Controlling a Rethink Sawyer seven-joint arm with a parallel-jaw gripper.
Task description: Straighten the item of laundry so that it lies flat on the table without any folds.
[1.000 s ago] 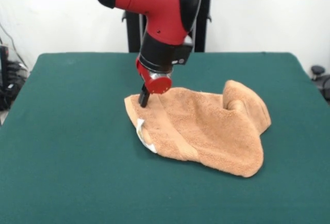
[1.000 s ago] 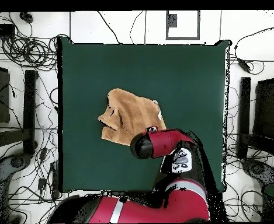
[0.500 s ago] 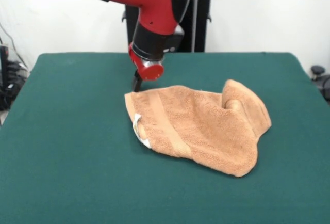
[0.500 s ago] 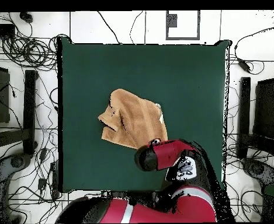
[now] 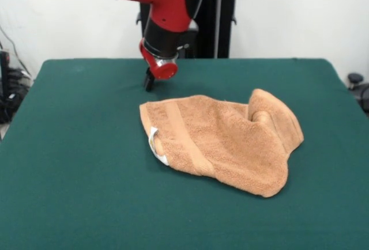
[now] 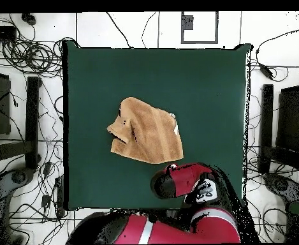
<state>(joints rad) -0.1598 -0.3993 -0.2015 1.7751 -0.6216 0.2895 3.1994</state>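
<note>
Front view: orange towel (image 5: 222,143) on the green desk (image 5: 75,169), right of centre, largely spread yet unfinished, with a raised fold (image 5: 271,112) at its right end and a white tag (image 5: 155,146) at its left edge; tool (image 5: 149,81) above bare cloth just beyond the towel's far left corner, clear of it, finger state impossible to tell. Overhead view: towel (image 6: 145,131) left of desk centre, one corner doubled over (image 6: 121,127), flattening left to do; arm (image 6: 177,182) beside its lower right corner.

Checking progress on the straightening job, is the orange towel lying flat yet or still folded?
Still folded. The towel has a raised, bunched hump at one end, and the white tag corner lies nearly flat. The gripper hangs clear of it.
</note>
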